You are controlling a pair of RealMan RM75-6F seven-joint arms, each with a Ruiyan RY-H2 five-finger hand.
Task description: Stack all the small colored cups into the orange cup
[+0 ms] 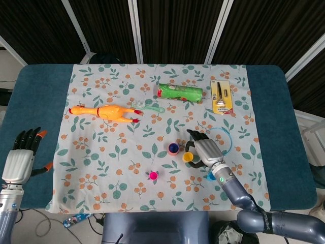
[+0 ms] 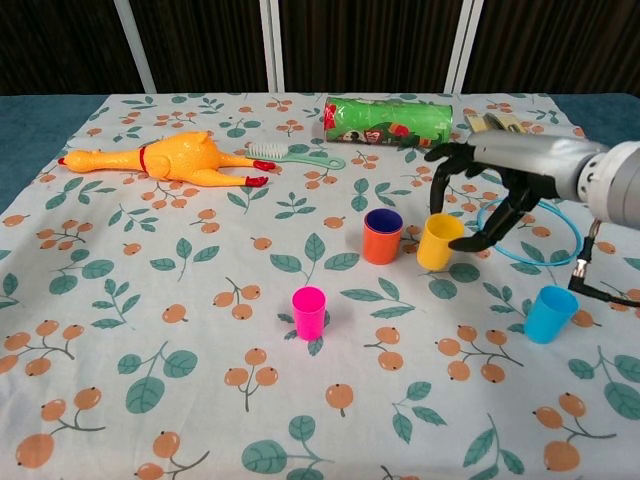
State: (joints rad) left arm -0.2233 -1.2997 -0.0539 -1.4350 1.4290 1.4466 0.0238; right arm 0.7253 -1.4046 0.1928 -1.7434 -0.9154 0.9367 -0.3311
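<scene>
Cups first, nearest one out: pink cup [image 2: 309, 311] stands alone on the floral cloth [image 2: 150, 300], blue cup [image 2: 550, 313] off near the right edge. Then the yellow cup [image 2: 440, 241], held by the right hand [image 2: 490, 190] with fingers [image 2: 441, 184] wrapped over its far side and thumb on the right, tilted just beside the orange cup [image 2: 382, 236]. Left hand [image 1: 21, 157] hangs off the cloth holding nothing, fingers spread. Rubber chicken [image 2: 165, 158] lies far back.
</scene>
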